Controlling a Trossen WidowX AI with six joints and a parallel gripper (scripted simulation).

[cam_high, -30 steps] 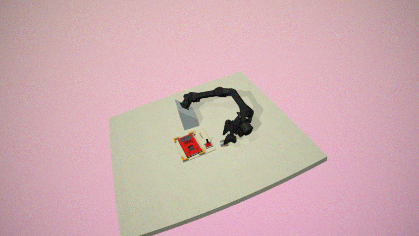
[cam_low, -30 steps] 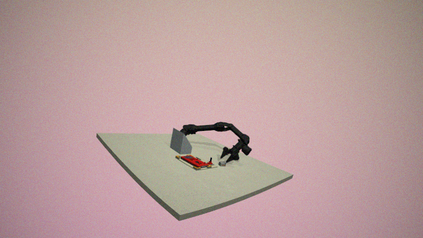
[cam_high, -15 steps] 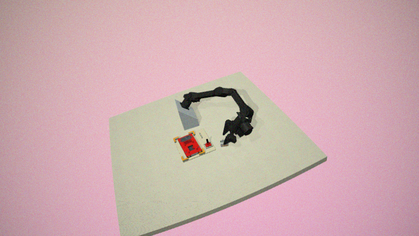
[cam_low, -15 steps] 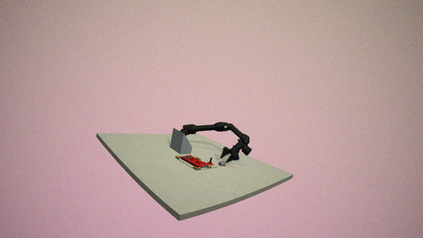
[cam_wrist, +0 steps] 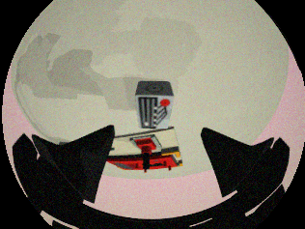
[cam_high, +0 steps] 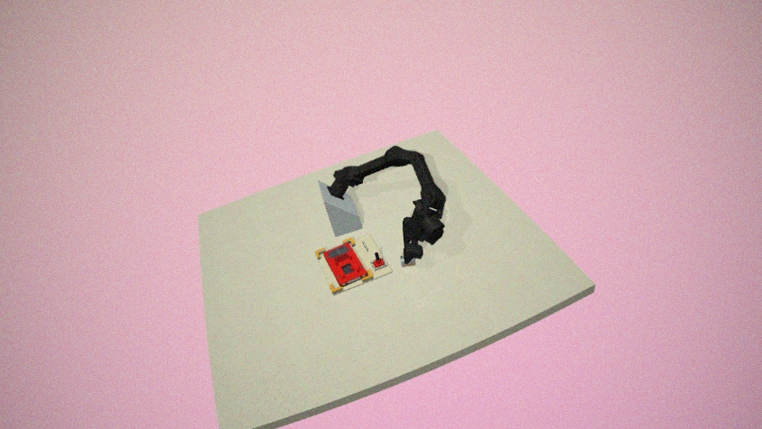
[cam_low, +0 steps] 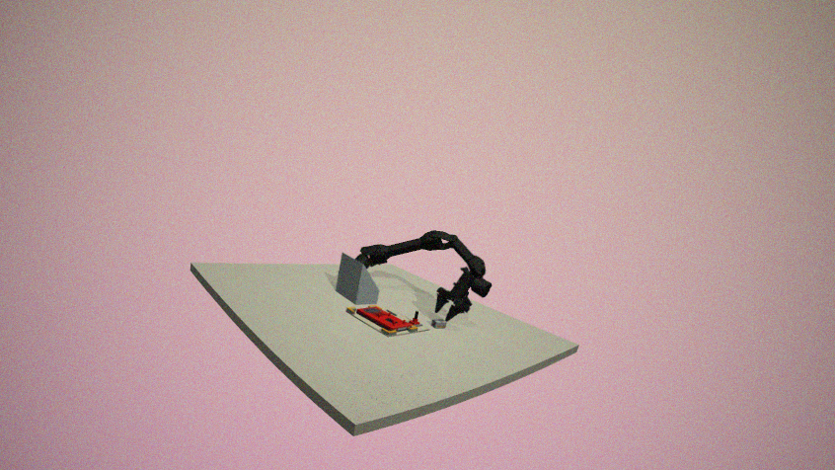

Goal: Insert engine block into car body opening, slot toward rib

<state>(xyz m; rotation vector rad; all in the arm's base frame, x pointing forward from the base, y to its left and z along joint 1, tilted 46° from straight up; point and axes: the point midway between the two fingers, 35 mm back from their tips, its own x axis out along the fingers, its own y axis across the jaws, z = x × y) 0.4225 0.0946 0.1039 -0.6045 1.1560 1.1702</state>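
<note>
Spread wide, the tool (cam_high: 410, 254), with nothing between its fingers. Poised above the engine block (cam_high: 407, 262), tips pointed down at it, a gap showing between tool and block in the exterior view (cam_low: 448, 309). Block small and grey, resting on the pale counter (cam_high: 276, 341) just beside the right edge of the cream fixture board (cam_high: 381, 269), outside the car body (cam_high: 345, 264). Seen through the wrist camera as a grey box (cam_wrist: 153, 104) with ribbed face and a red spot on one side, framed between the two dark fingers, closer to neither.

Red car body lying flat on the board, held at its corners by orange-yellow brackets (cam_high: 321, 252), a dark rectangular opening (cam_high: 348, 266) near its middle. Opening unfilled. Rib inside it too small to make out. On the narrower strip of the board, to the right of the body, a small red-and-black upright piece (cam_high: 377, 261), standing apart from both body and block.

Black arm (cam_high: 421, 176) arched from a grey wedge-shaped base (cam_high: 340, 210) behind the board, up over and down to the block's side of the counter. Shadow of the arm cast on the counter behind the tool. Pink backdrop (cam_high: 159, 106) all round.
</note>
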